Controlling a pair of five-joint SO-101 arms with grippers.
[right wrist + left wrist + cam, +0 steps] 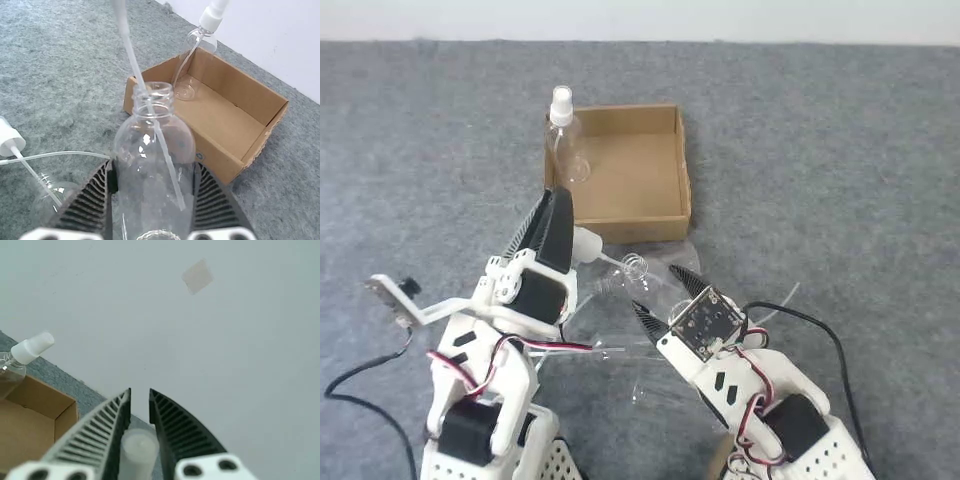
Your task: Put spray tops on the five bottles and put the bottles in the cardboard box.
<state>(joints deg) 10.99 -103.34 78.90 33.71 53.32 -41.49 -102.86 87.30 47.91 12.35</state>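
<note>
High view: left gripper (558, 200) sits centre-left, fingers up-frame, clamped on the white spray top (585, 245). Right gripper (665, 295) sits centre-right, aims to upper left, clamped on the clear bottle (642, 277). Bottle's long axis runs along that gripper's fingers, mouth toward upper left. Spray top lies just up-left of the mouth, close but apparently not seated. Cardboard box (683, 165) lies above both at top centre, with one capped bottle (565, 135) leaning at its upper-left corner.

Left wrist view: jaws closed on the top's white cap, held deep between them. Box at lower left, capped bottle at left edge.

Right wrist view: jaws pressed on both flanks of the bottle, open mouth up-frame toward the box. Dip tube (150, 125) drops from top of frame through the mouth and well down inside, slanted off the bottle's axis. Spare spray top (10, 142) and another bare bottle (47, 192) lie at lower left on the grey carpet (60, 60).

Judged: next move turns on bringing the top's axis in line with the bottle's, then sliding the head along the tube onto the mouth. Left arm nearer for that.
</note>
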